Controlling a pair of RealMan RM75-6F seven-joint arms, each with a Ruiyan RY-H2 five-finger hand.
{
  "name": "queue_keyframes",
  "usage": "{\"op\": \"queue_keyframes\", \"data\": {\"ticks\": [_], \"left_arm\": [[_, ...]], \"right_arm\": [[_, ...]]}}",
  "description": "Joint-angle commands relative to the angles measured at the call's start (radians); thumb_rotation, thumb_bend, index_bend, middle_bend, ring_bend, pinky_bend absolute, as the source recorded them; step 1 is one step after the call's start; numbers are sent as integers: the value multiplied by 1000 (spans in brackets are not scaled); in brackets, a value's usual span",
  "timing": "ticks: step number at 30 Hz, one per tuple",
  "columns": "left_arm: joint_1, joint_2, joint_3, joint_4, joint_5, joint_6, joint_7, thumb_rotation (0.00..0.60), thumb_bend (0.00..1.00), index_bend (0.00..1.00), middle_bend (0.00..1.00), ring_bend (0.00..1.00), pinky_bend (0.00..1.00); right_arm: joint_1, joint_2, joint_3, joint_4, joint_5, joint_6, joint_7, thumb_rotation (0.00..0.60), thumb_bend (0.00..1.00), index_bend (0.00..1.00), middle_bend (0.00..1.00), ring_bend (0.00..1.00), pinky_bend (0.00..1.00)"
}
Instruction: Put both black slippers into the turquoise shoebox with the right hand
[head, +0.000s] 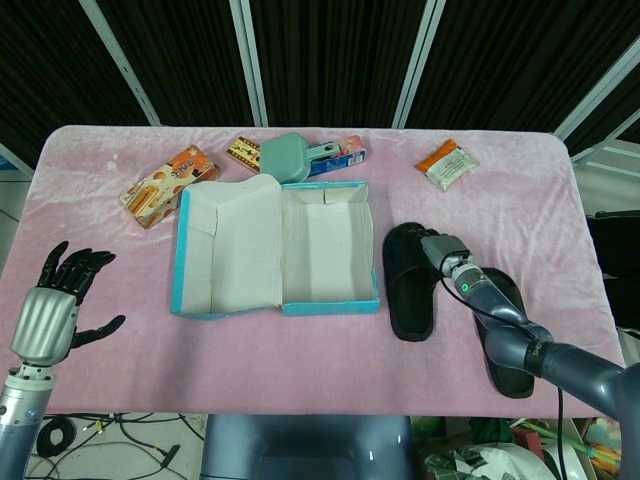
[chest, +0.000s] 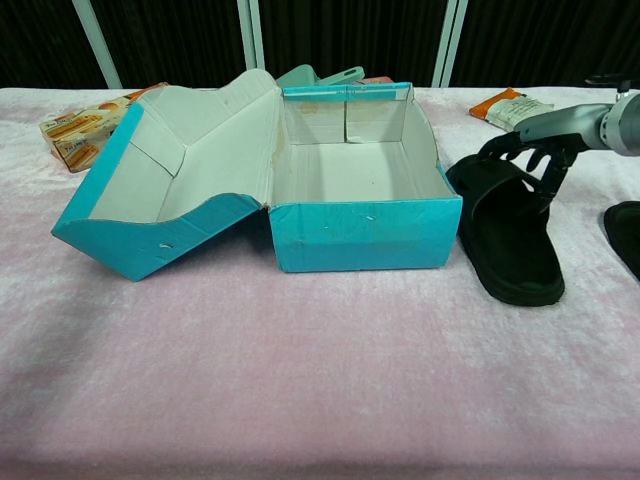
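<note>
The turquoise shoebox (head: 330, 303) (chest: 365, 235) lies open mid-table, its lid folded out to the left and nothing inside it. One black slipper (head: 408, 295) (chest: 512, 255) lies just right of the box. My right hand (head: 446, 250) (chest: 537, 150) is down on this slipper's strap, its fingers draped over the top and the thumb tucked in under the strap; the slipper still lies flat on the cloth. The second black slipper (head: 510, 365) (chest: 628, 235) lies further right, partly under my right forearm. My left hand (head: 55, 308) hovers with fingers spread at the table's left edge and holds nothing.
Behind the box lie a teal brush-like tool (head: 290, 155), an orange snack box (head: 170, 183) (chest: 75, 130) and two smaller packets (head: 243, 151). An orange-and-white packet (head: 447, 163) (chest: 512, 107) sits at the back right. Pink cloth covers the table.
</note>
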Motion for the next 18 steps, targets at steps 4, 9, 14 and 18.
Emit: {"op": "queue_keyframes", "data": {"ticks": [4,9,14,18], "left_arm": [[5,-5,1,12,-8,3,-13,600,0,177,194,133,21],[6,-10,1,24,-14,-1,-24,600,0,177,194,133,21],[4,-15,1,27,-11,-3,-25,600,0,177,194,133,21],[5,-15,0,26,-9,1,-25,600,0,177,194,133,21]], "right_arm": [[14,-25,-14,34,16,9,0,600,167,396,399,198,205],[-11,-9,1,-9,-17,74,19,600,174,475,445,240,226],[-34,41,18,-86,-62,130,33,600,174,475,439,240,226],[-56,93,32,-160,-89,180,41,600,174,475,436,240,226]]}}
